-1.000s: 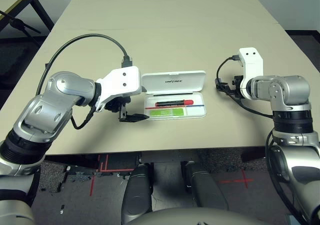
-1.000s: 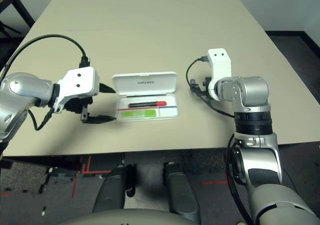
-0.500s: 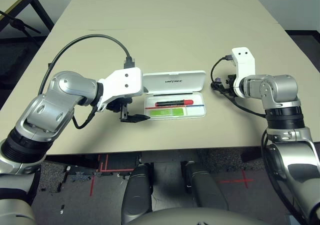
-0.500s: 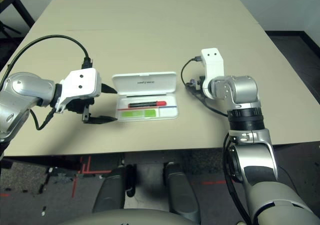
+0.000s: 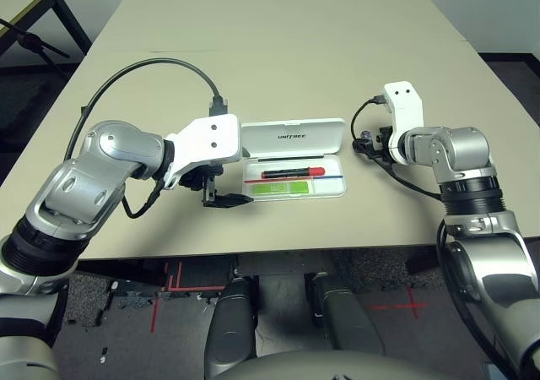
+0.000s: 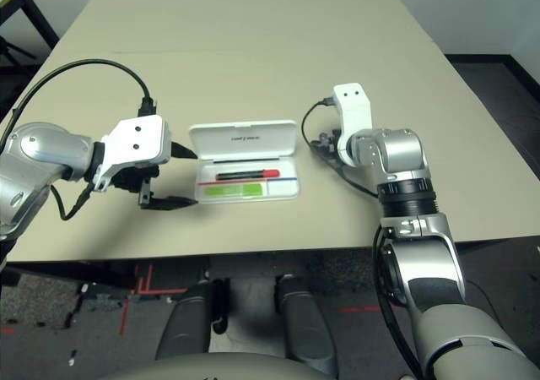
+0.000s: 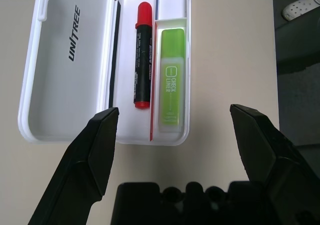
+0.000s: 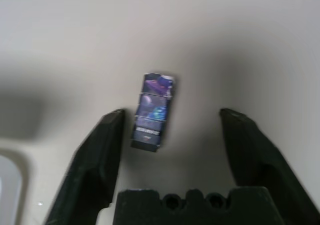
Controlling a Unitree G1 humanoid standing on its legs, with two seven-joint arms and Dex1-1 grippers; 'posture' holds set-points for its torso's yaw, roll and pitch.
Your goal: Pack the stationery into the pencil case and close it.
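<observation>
The counter carries the open case at its middle. The marker and green stick are laid inside. The left gripper is spread wide just left of the case. The right gripper is held open around the small block, right of the case, not touching it.

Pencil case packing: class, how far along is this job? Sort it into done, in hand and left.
Done: the red marker and green stick lie in the open pencil case. In hand: the right claw stands open around the purple block on the table. Left: grasping it, packing it, closing the lid.
</observation>
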